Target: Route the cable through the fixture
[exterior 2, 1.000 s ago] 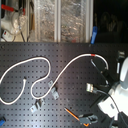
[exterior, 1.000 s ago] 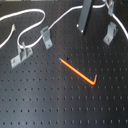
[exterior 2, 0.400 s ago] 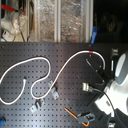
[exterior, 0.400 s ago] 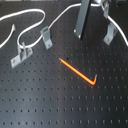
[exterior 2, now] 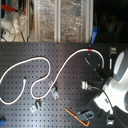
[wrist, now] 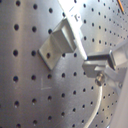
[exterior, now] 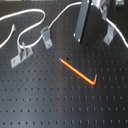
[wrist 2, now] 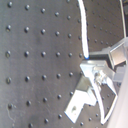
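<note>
A: White cord, long and slack: the cable [exterior 2: 47,61] loops over the black perforated surface [exterior 2: 65,105] in the second exterior view, with its short red band [exterior 2: 90,50] near the high point of the arc, and it runs down toward the arm [exterior 2: 117,85] at the second exterior view's right.

B: And in the first exterior view?

A: The cable [exterior: 30,26] curls along the far edge of the surface [exterior: 55,100], one strand passing just beside two grey brackets [exterior: 46,37] [exterior: 21,54]. A third bracket [exterior: 107,36] stands at the first exterior view's right, close to the dark arm [exterior: 84,22].

B: Is the claw holding it?

A: In the first wrist view the claw [wrist: 102,70] has its metal tips pressed onto the cable [wrist: 97,107], which hangs away below them. The second wrist view shows the same grip, the cable [wrist 2: 84,35] running out from the claw [wrist 2: 97,70]. A grey bracket [wrist: 59,42] sits right beside the tips; whether the cord touches it I cannot tell.

B: Room to move?

A: The near half of the surface in the first exterior view is open, apart from a thin orange rod [exterior: 79,72] with a bent end lying flat near the middle, well apart from the brackets.
</note>
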